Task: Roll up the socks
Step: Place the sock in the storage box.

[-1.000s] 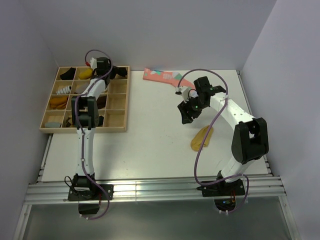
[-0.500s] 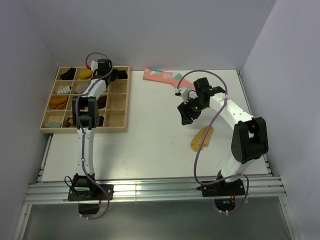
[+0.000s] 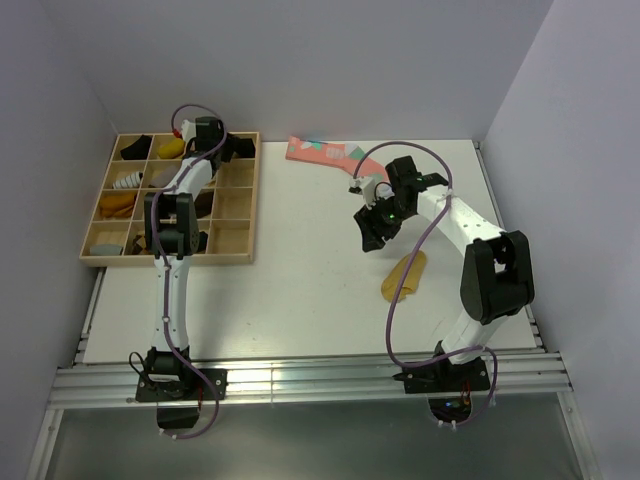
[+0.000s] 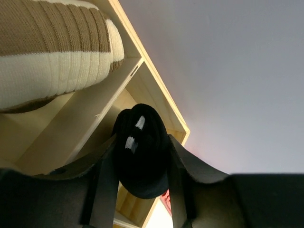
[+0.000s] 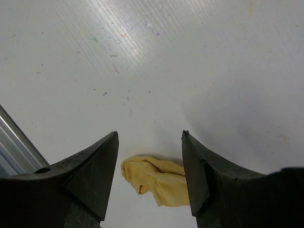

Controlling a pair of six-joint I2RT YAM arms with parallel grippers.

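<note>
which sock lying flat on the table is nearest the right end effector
The short mustard-tan ankle sock, close beside the right end effector; the long pink sock with teal and white patches lies off at the table's far edge.

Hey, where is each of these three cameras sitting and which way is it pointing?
Top external: above and behind the arm bases, looking down on the table, the wooden tray and both whole arms.
Left wrist: on the left arm, looking along the left gripper into a tray compartment, black sock between its jaws.
Right wrist: on the right arm, looking down at the table past the open right gripper, mustard sock below.
Shared: top and right wrist both show the mustard sock.
</note>
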